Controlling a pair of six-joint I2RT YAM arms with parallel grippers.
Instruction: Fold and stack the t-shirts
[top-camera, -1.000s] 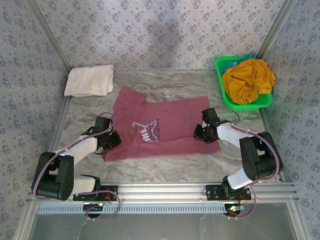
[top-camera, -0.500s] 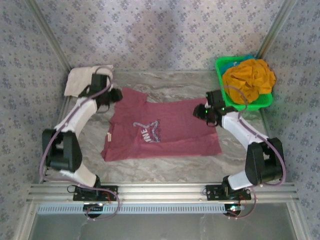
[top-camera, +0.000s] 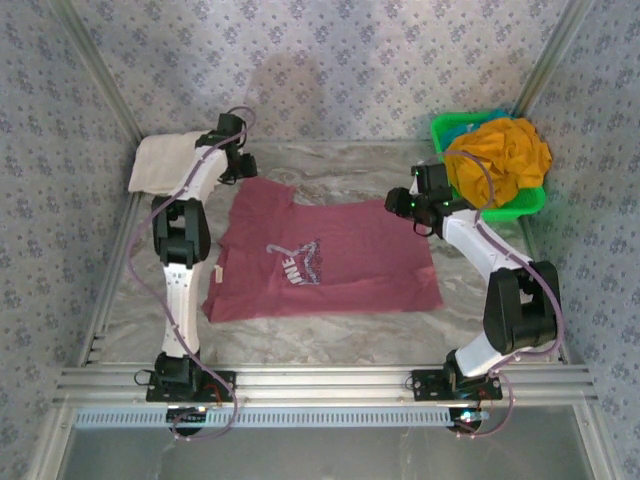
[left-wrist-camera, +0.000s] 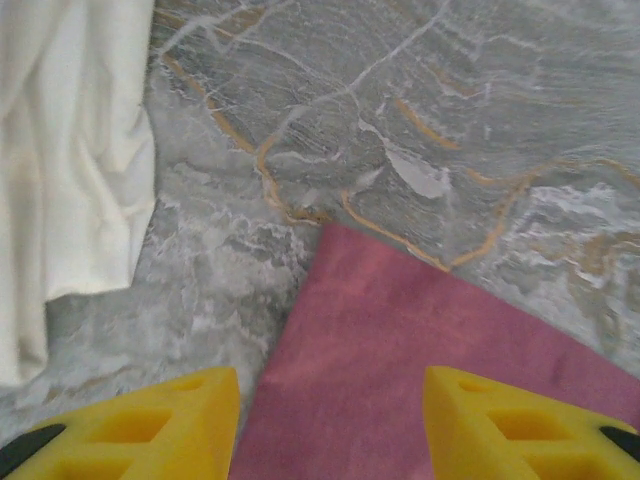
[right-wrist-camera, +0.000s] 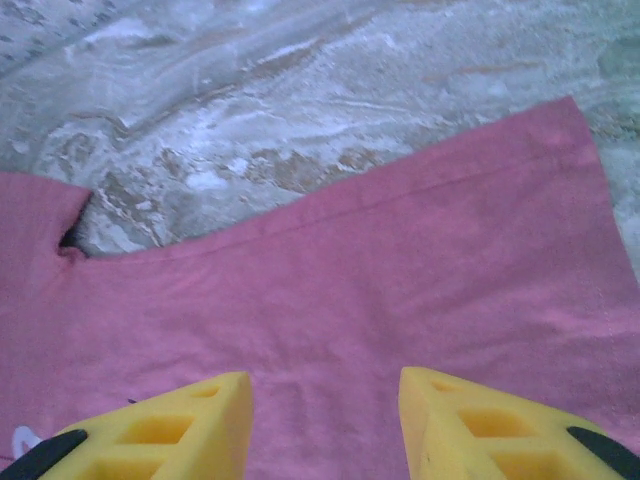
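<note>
Marble table: maroon tee flat at centre; cream tee far-left corner; orange tee heaped in basket, far right. Left arm stretched far, left gripper over maroon sleeve corner, jaws apart, empty. Right gripper over maroon tee's far right edge, jaws apart, empty.

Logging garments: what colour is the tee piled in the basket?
Mustard orange; the tee shows best in the top external view.
</note>
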